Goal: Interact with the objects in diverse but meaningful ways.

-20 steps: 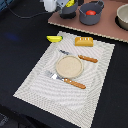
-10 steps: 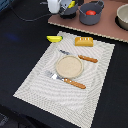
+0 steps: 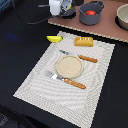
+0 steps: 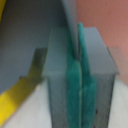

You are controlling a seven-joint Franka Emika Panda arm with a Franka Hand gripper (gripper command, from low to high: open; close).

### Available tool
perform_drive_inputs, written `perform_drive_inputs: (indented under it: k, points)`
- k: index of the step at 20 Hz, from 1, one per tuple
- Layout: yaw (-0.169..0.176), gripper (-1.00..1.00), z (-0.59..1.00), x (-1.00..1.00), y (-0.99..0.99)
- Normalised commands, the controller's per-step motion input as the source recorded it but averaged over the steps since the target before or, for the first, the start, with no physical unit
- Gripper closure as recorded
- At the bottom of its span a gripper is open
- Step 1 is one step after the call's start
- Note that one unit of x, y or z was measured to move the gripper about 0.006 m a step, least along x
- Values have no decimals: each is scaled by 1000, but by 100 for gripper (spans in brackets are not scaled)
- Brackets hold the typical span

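My gripper (image 3: 64,10) is at the far edge, over the back left corner of the pink-brown board. In the wrist view its teal pads (image 4: 75,95) are closed on the rim of a grey bowl. A yellow shape (image 4: 14,107) lies beside the fingers; I cannot tell if it is the cheese wedge. The yellow banana (image 3: 54,38) lies at the placemat's far left corner. The golden-brown bread loaf (image 3: 83,41) lies on the mat's far edge. The red tomato (image 3: 90,12) sits inside a grey pot (image 3: 85,18).
A round tan plate (image 3: 69,66) sits mid-placemat, with an orange-handled knife (image 3: 86,58) beyond it and an orange-handled fork (image 3: 70,81) in front. A bowl (image 3: 123,17) stands on the board at the exterior view's right. A cable runs behind the gripper.
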Motion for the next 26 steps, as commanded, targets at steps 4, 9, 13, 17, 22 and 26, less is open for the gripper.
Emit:
perform_drive_inputs:
  k: [4,9,13,17,22,26]
  points:
    - [0,100,-8,481,241]
    - [15,100,-134,230,227]
    - [54,-100,-73,4,264]
    - [89,-100,-1,0,287]
    - [90,-100,314,0,248]
    - [64,-100,817,0,190]
